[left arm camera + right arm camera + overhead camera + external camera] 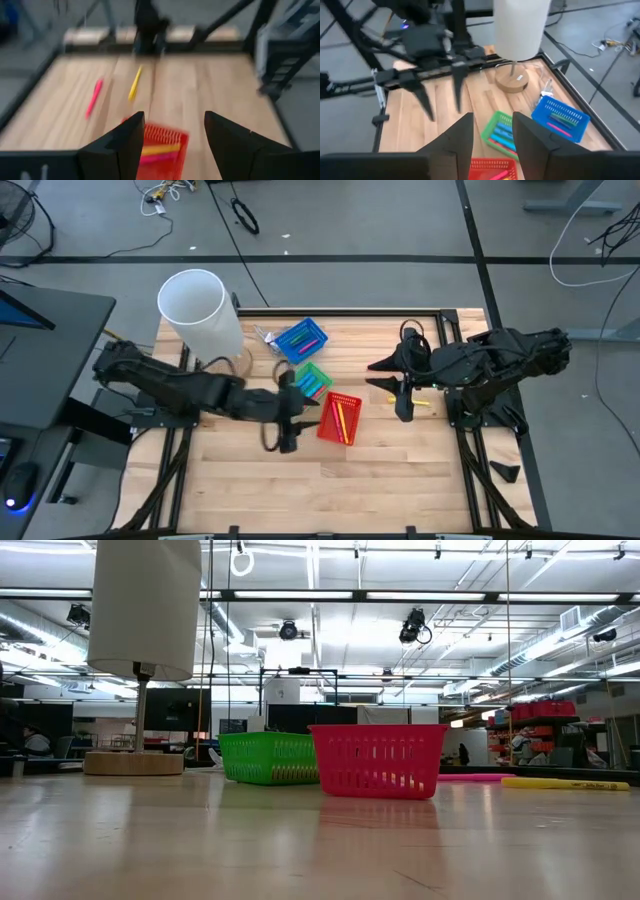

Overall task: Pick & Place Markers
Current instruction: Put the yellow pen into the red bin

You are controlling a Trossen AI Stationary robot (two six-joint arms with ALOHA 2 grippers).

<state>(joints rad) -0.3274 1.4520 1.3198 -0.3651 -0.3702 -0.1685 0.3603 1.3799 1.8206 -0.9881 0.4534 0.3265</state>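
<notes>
Markers (341, 418) lie in the red basket (340, 419); others fill the green basket (313, 380) and blue basket (301, 340); yellow marker (134, 84) and pink marker (93, 97) lie loose on the table (380, 470); left gripper (281, 442) released, empty, just beside red basket; right gripper (403, 412) parted, holding nothing.

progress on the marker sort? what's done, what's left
Mostly done: markers lie in the blue basket, green basket and red basket. In hand: nothing; the left gripper is open and empty beside the red basket, the right gripper open too. Left: a pink marker and a yellow marker on the table.
</notes>
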